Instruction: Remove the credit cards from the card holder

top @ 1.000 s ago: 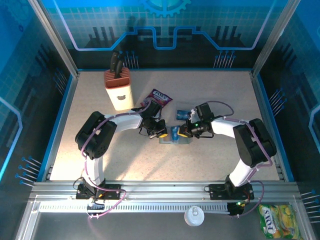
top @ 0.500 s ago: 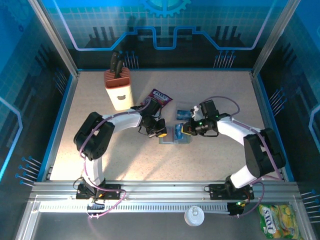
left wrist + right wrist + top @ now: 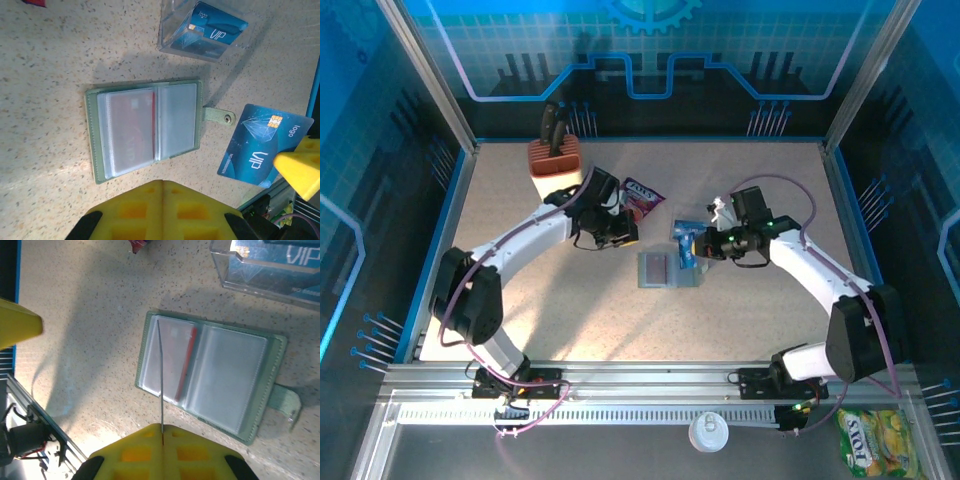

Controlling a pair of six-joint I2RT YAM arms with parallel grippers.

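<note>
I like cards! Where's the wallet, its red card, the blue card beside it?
card holder (image 3: 177, 120), left wrist view, empty sleeve
red card (image 3: 131, 130), left wrist view, middle
blue card (image 3: 260, 145), left wrist view, right

I see, centre frame: speckled beige desk (image 3: 570, 330); upper frame: blue circuit-print walls (image 3: 720, 40); bottom: aluminium rail (image 3: 650, 382).

Inside the card holder (image 3: 91, 135), the red card (image 3: 134, 125) is blurred by a frosted sleeve, its print perhaps "VIP". Beyond the card holder, the clear box (image 3: 167, 30) is cut by the top edge. Beside the card holder, a yellow fingertip (image 3: 300, 167) hides a corner of the blue card (image 3: 255, 147).
</note>
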